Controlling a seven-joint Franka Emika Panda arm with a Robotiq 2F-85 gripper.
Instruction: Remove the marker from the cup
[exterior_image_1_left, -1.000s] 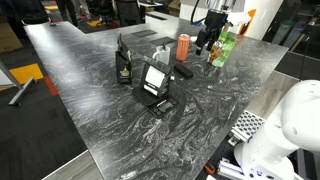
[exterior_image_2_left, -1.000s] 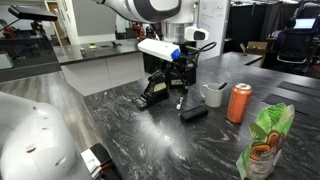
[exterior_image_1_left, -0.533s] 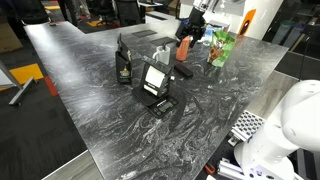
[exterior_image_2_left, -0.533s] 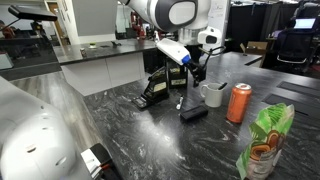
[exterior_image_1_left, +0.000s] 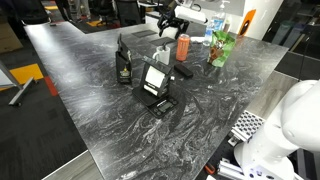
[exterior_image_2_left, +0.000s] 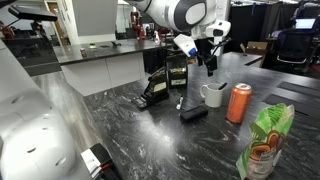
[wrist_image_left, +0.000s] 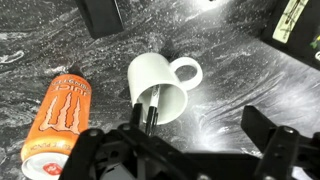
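A white cup (wrist_image_left: 160, 82) stands upright on the dark marbled table, handle to the right in the wrist view. A dark marker (wrist_image_left: 152, 108) leans inside it against the near wall. My gripper (wrist_image_left: 200, 126) is open and hovers above the cup, one finger over the cup's near rim beside the marker and the other well to the right. In an exterior view the gripper (exterior_image_2_left: 211, 66) hangs just above the cup (exterior_image_2_left: 212, 95). In an exterior view the arm (exterior_image_1_left: 180, 14) is over the cup (exterior_image_1_left: 163, 55).
An orange drink can (wrist_image_left: 58, 122) (exterior_image_2_left: 239, 103) stands close beside the cup. A green snack bag (exterior_image_2_left: 265, 140) (exterior_image_1_left: 222, 48) is further along. A flat black object (exterior_image_2_left: 193, 112) and a black device (exterior_image_2_left: 158, 88) (exterior_image_1_left: 155, 78) sit on the cup's other side.
The arm has swung from nearer its base to above the cup. The cup, can and bag have not moved.
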